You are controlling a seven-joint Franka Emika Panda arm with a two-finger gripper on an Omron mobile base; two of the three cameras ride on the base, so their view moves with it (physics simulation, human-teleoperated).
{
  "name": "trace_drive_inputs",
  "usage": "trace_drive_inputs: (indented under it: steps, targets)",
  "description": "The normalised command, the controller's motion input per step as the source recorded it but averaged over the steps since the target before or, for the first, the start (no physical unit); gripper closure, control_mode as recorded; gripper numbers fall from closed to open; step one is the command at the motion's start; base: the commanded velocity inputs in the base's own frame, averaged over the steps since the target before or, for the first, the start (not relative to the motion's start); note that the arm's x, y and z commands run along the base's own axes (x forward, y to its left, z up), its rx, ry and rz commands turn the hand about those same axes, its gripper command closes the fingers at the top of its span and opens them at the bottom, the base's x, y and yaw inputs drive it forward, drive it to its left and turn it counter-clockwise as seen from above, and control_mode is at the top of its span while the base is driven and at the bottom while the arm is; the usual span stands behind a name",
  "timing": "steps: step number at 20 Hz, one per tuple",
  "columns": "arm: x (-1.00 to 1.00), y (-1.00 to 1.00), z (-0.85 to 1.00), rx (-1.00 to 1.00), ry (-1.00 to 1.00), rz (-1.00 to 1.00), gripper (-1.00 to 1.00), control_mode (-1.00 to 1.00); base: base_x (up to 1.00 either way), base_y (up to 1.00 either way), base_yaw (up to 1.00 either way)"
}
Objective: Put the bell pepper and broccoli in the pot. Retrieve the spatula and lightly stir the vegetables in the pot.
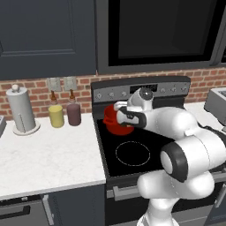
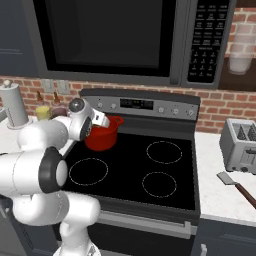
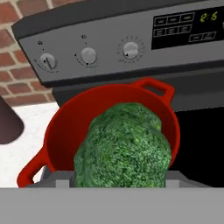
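The red pot stands on the back left burner of the black stove. In the hand view a big green head of broccoli hangs just over the pot's open mouth, and my gripper is shut on it, its fingertips covered by the florets. From the right base view the gripper sits above the pot's rim. The spatula lies on the counter right of the stove. The bell pepper is hidden.
A yellow canister, a maroon canister and a paper towel roll stand on the left counter. A toaster sits on the right counter. The stove's control panel rises right behind the pot.
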Motion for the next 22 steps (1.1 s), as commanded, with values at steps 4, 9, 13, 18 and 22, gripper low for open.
trace_drive_inputs:
  steps: [4, 9, 13, 18, 22]
  targets:
    - [0.38, 0.04, -0.33, -0.07, 0.0, 0.06, 1.0, -1.0, 0.0, 0.0, 0.0]
    - [0.37, 0.02, -0.23, -0.03, 0.0, 0.04, 1.0, -1.0, 0.0, 0.0, 0.0]
    - [0.35, 0.08, -0.29, 0.0, 0.0, 0.05, 1.0, -1.0, 0.0, 0.0, 0.0]
    - [0.38, 0.06, -0.15, 0.0, 0.01, 0.03, -1.0, -1.0, 0.0, 0.0, 0.0]
    - [0.15, 0.0, 0.0, 0.0, 0.0, 0.0, -1.0, -1.0, 0.0, 0.0, 0.0]
